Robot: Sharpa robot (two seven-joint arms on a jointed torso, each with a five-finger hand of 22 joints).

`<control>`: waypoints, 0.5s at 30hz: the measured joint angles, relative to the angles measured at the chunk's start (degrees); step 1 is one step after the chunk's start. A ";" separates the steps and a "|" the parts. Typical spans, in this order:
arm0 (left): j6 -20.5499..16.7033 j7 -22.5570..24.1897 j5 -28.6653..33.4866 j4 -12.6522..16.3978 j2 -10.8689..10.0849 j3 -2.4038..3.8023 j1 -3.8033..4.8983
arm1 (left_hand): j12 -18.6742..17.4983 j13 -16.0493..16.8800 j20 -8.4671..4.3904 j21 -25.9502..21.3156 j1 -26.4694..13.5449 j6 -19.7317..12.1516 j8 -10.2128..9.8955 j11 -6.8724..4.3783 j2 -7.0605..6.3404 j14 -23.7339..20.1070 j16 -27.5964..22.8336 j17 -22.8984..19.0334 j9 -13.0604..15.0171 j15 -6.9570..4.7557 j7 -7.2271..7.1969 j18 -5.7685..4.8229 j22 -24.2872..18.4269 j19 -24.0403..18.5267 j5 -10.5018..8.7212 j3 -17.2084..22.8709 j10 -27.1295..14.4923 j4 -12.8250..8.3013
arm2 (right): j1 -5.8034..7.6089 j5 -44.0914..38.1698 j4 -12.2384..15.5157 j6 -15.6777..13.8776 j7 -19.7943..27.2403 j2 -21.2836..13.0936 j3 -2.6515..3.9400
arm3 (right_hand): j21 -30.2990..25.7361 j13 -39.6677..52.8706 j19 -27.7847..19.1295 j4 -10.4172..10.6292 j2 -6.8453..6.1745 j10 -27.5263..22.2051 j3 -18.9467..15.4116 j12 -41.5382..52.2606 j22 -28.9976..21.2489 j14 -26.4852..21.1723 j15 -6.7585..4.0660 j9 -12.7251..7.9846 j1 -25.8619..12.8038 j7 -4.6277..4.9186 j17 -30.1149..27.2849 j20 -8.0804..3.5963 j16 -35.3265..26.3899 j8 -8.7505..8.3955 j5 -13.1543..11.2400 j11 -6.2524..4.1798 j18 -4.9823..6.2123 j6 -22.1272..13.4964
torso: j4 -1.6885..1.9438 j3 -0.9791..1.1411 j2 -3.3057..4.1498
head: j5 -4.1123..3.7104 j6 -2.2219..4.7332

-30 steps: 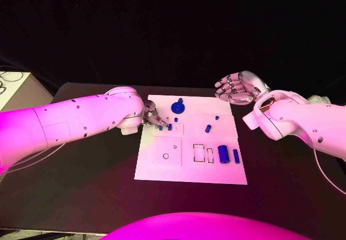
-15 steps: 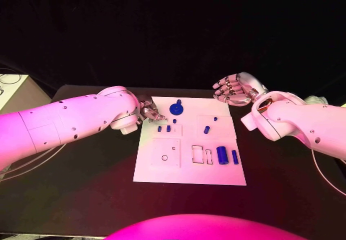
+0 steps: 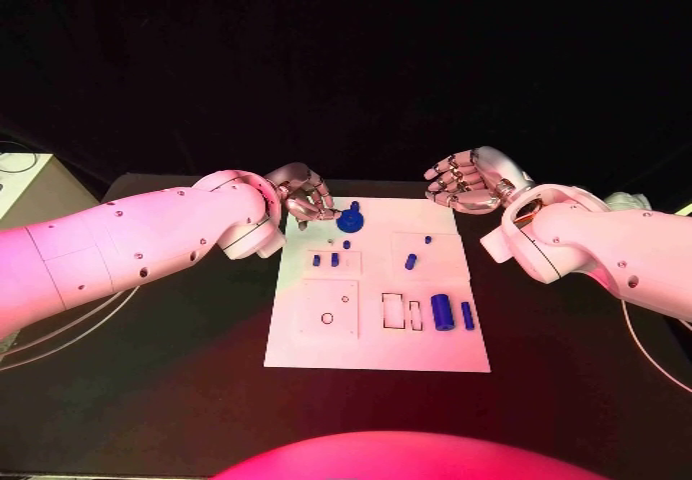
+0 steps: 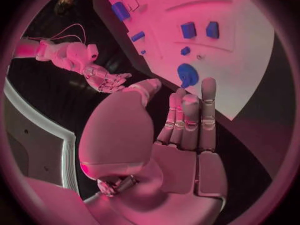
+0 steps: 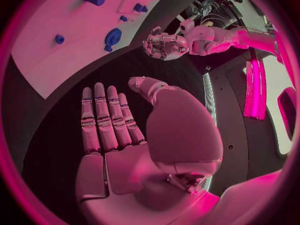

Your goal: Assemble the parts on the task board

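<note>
The white task board (image 3: 378,345) lies mid-table. A round blue disc part (image 3: 351,220) stands near its far edge, with small blue pegs (image 3: 325,260) and another peg (image 3: 411,261) behind the middle. A blue cylinder (image 3: 443,312) and a thin blue bar (image 3: 467,315) lie at its right. My left hand (image 3: 303,195) hovers over the far left corner, fingers partly curled, holding nothing. My right hand (image 3: 464,180) floats palm-up off the far right corner, also without a part. The left wrist view shows my left hand (image 4: 169,150) above the disc (image 4: 187,75); the right wrist view shows my right hand (image 5: 125,150) with fingers extended.
A square plate with a hole (image 3: 329,308) and two outlined slots (image 3: 395,310) mark the board's middle. Black tabletop (image 3: 173,370) surrounds the board. A pale box (image 3: 22,185) stands at the far left edge.
My left hand has moved from the pegs at the board's left toward the blue disc, its fingers opening. The right hand has hardly moved.
</note>
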 measured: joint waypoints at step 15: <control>-2.61 15.30 -10.41 -5.84 4.81 -3.56 -2.16 | -9.54 -9.82 0.70 -0.04 5.92 4.72 -6.21 0.26 -0.68 -10.32 -2.94 -11.19 -12.30 0.55 0.34 0.62 1.37 -4.51 -0.98 4.41 -1.59 -6.15 | -0.02 0.04 -0.13 0.00 0.08 0.54 0.01 | 0.00 0.00 0.00 0.00 0.00 0.00 0.00 0.00 -0.08 0.00 0.00 -0.05 0.00 0.00 0.00 0.00 0.00 0.00 0.00 0.00 0.00 0.00 | -0.07 0.00 0.01 | -0.02 1.05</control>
